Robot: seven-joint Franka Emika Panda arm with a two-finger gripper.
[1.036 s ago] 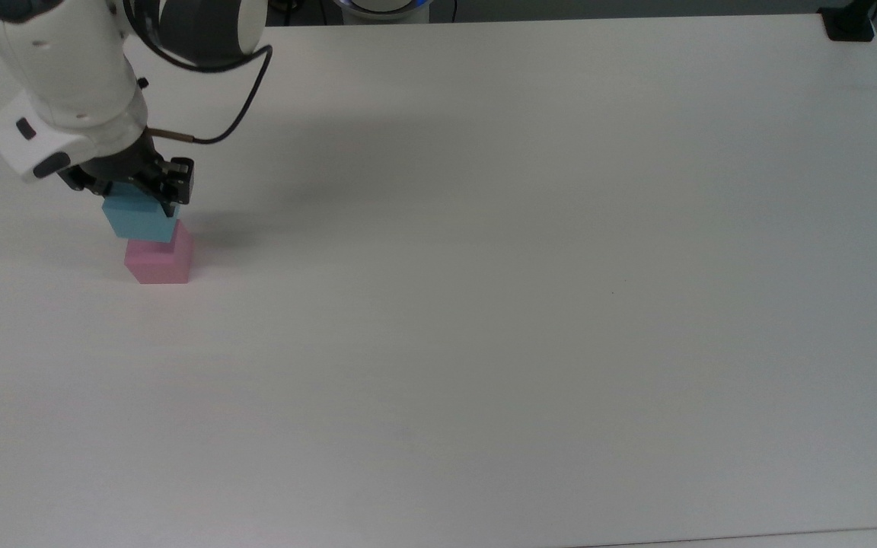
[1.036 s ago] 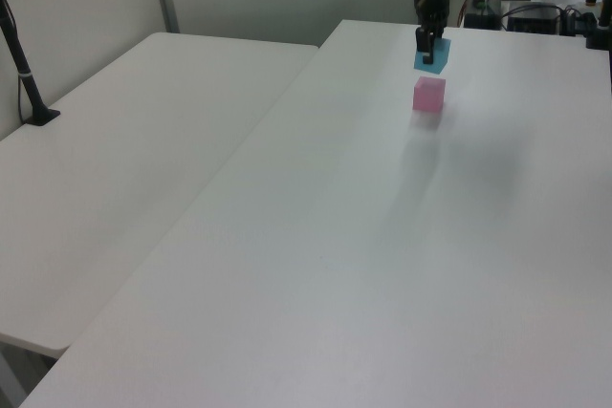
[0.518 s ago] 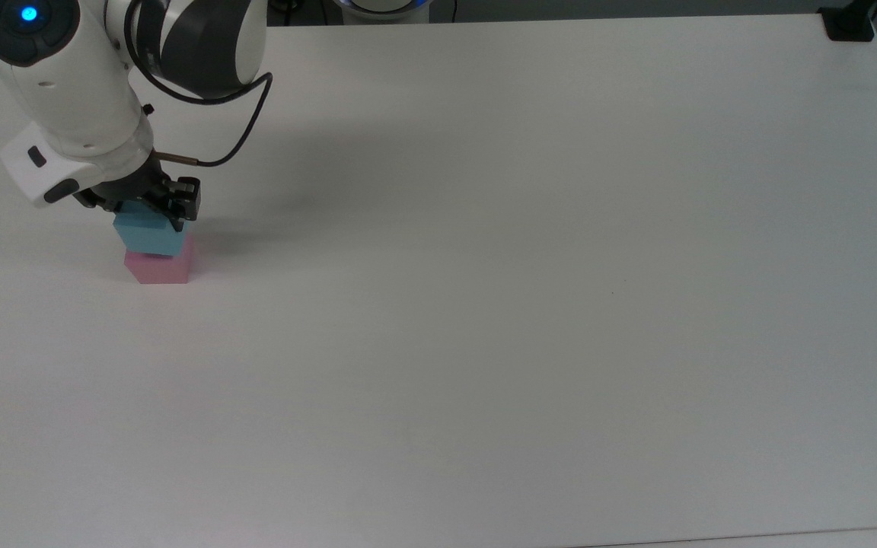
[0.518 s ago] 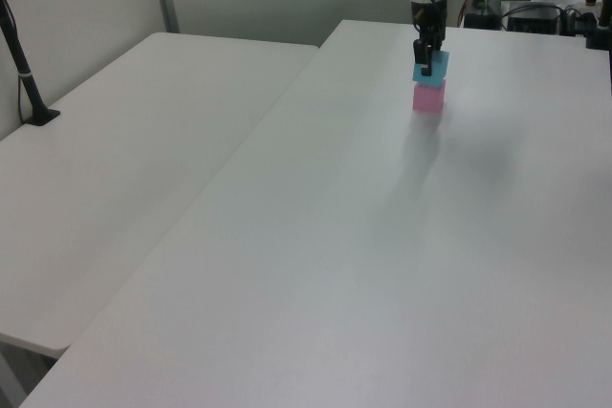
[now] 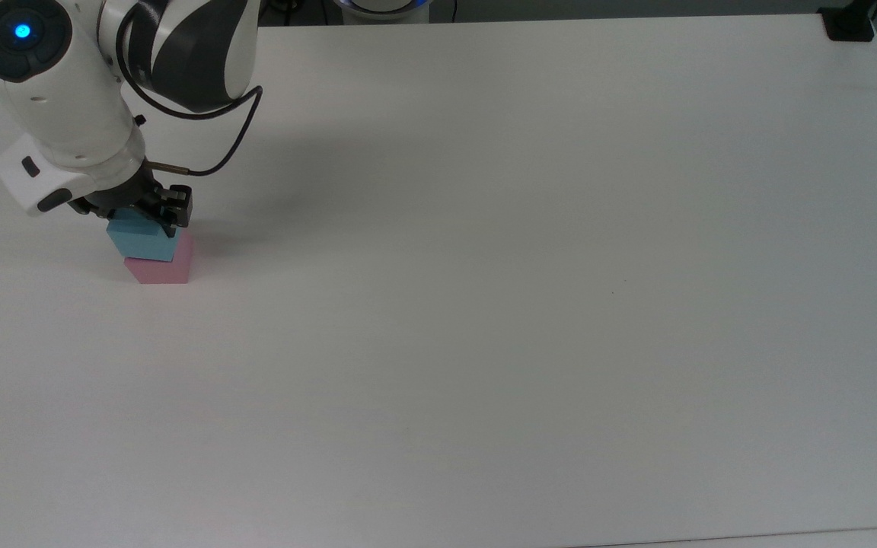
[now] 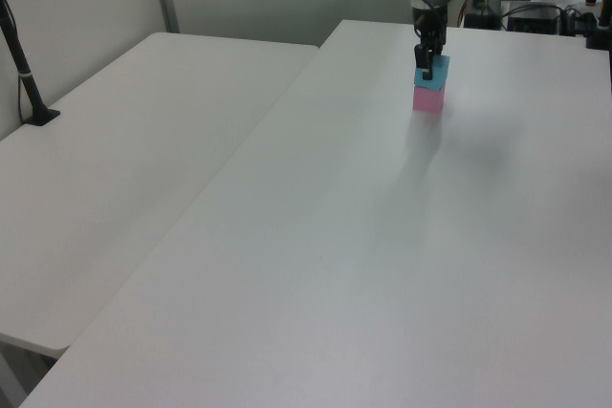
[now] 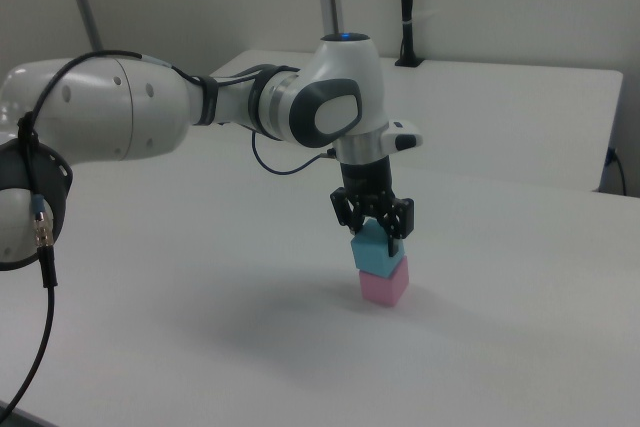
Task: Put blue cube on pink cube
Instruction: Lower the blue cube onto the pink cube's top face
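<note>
Blue cube [image 7: 377, 252] (matte) atop pink cube [image 7: 384, 285]

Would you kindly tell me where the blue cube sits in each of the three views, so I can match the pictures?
Top view: the blue cube is at the top view's far left, in the upper half.
Left view: the cube is at the upper right, far down the table.
Right view: the cube is right of center, in the lower half.
Shared landmark: the pink cube directly beneath it, touching.
</note>
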